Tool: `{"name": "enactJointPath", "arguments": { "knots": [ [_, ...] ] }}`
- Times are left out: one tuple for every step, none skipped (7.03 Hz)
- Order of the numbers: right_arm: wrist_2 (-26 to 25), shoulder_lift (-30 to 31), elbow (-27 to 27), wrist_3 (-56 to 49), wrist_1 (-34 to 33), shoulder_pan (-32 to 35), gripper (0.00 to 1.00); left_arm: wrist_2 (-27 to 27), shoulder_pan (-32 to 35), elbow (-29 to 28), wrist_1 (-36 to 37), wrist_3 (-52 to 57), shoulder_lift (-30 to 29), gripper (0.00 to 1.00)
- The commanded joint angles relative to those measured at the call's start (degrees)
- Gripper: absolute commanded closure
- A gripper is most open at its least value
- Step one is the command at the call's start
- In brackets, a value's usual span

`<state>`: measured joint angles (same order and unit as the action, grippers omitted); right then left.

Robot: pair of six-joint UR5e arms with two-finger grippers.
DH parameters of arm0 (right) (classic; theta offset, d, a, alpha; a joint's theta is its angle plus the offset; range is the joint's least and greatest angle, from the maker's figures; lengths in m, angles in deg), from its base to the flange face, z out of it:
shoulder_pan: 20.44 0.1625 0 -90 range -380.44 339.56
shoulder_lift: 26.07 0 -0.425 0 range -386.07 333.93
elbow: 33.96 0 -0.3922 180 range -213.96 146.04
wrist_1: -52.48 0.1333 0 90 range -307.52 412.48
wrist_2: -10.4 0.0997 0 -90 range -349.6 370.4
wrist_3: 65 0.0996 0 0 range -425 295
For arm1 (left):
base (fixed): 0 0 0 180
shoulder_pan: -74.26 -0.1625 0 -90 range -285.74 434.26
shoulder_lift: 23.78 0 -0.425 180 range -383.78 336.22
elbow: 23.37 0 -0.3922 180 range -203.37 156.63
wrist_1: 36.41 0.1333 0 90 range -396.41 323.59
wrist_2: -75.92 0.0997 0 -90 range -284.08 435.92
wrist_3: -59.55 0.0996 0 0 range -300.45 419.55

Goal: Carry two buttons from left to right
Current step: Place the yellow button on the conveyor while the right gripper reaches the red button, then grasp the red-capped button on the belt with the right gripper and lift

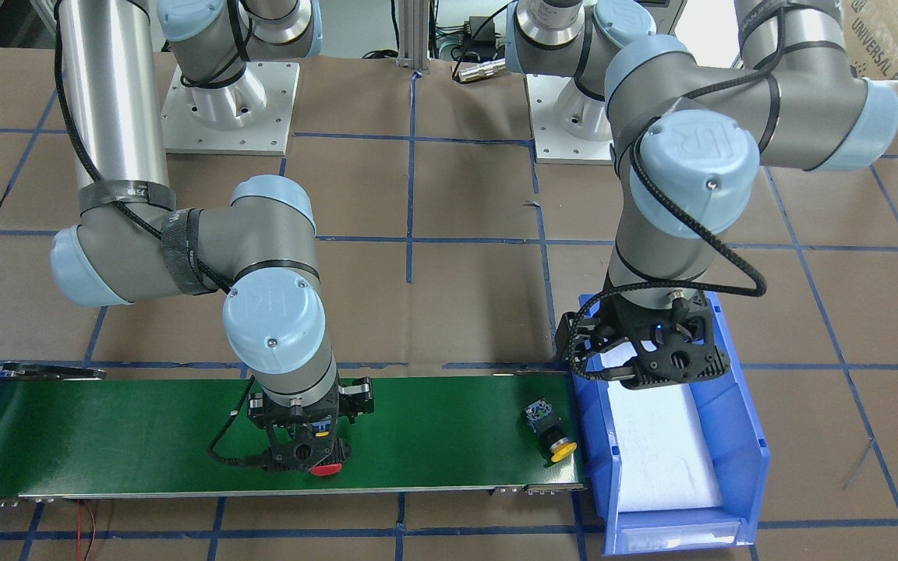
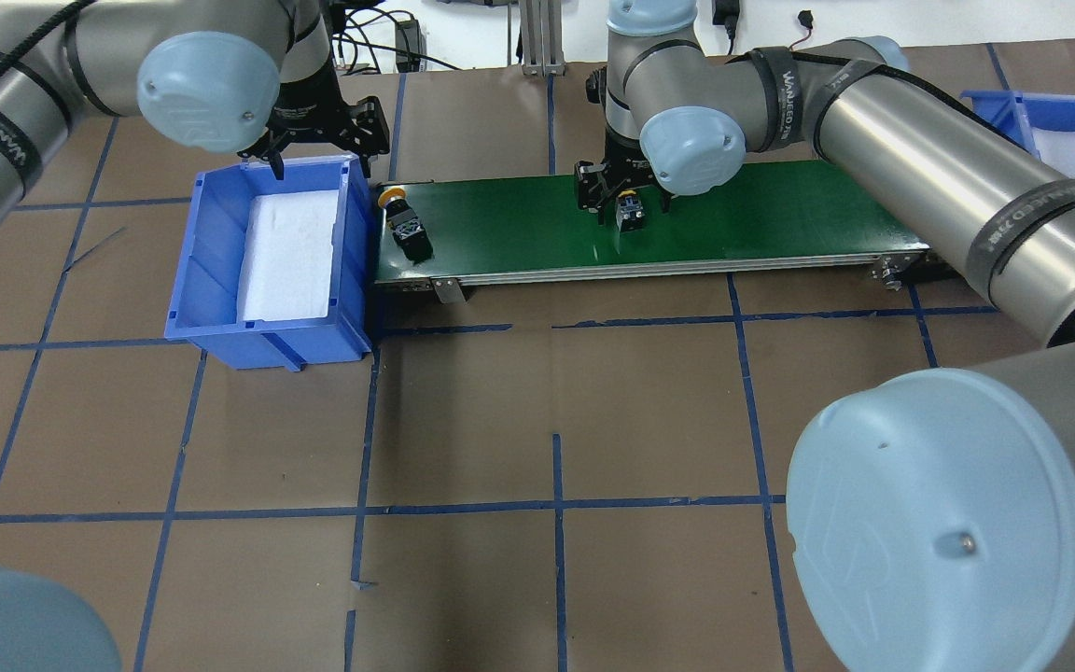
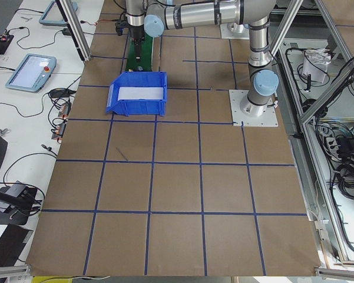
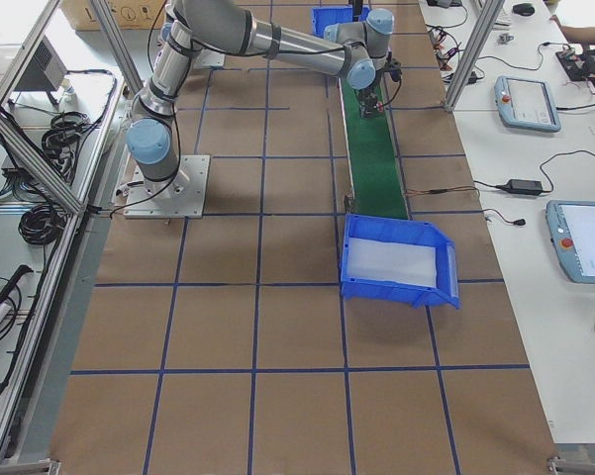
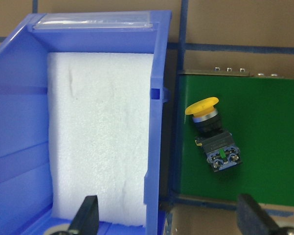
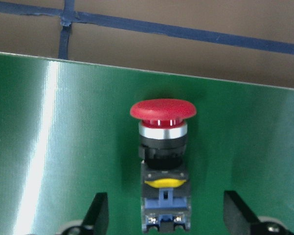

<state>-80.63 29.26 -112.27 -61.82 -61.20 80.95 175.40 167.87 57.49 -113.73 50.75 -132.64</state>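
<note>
The fingers (image 6: 99, 215) of the right gripper (image 6: 166, 218) are spread wide. One stands on each side of the red button (image 6: 163, 147), with a clear gap to its body on both sides, so nothing is grasped. The red button lies on its side about midway along the green belt (image 1: 145, 436), cap towards the operators' edge.

The left gripper (image 5: 169, 215) is likewise spread and empty. It hovers over the belt-side wall of the blue bin (image 5: 156, 127), with one finger above the white foam pad (image 5: 98, 142) inside the bin and the other above the belt's edge. The yellow button (image 5: 213, 134) lies on its side on the belt, just beside the bin and well apart from the red one. A second blue bin (image 2: 1060, 131) stands at the belt's opposite end, on the taped brown table (image 2: 547, 420).
</note>
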Motion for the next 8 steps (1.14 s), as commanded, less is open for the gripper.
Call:
{"name": "enactJointPath", "arguments": {
  "knots": [
    [-0.02, -0.05, 0.08, 0.07, 0.03, -0.05, 0.82, -0.25, -0.62, 1.58, -5.88, 0.18, 6.62, 0.0],
    [-0.2, 0.04, 0.43, 0.07, 0.12, -0.23, 0.92, -0.34, -0.97, 2.54, -6.52, 0.27, 8.73, 0.0],
    [-0.46, 0.56, 1.22, -0.97, 0.56, -1.36, 0.92, -0.34, -1.67, 4.03, -6.53, 0.27, 11.54, 0.0],
    [-0.64, 1.61, 2.53, -2.46, 2.48, -3.9, 0.92, -0.34, -2.99, 5.09, -6.53, 0.36, 13.66, 0.0],
    [-0.72, 3.19, 4.37, -6.39, 5.98, -7.4, 0.92, -0.6, -3.35, 5.53, -6.44, 0.45, 15.07, 0.0],
    [-0.81, 5.12, 6.65, -12.87, 11.84, -12.4, 0.92, -0.6, -3.44, 5.54, -6.27, 0.45, 16.56, 0.0],
    [-0.99, 6.97, 7.02, -18.16, 15.12, -16.71, 0.92, -0.43, -3.96, 5.54, -5.66, 0.45, 16.05, 0.0],
    [-1.16, 8.03, 6.94, -22.56, 16.2, -20.84, 0.92, -0.51, -4.66, 5.71, -5.83, 0.45, 15.61, 0.0]
  ]
}}
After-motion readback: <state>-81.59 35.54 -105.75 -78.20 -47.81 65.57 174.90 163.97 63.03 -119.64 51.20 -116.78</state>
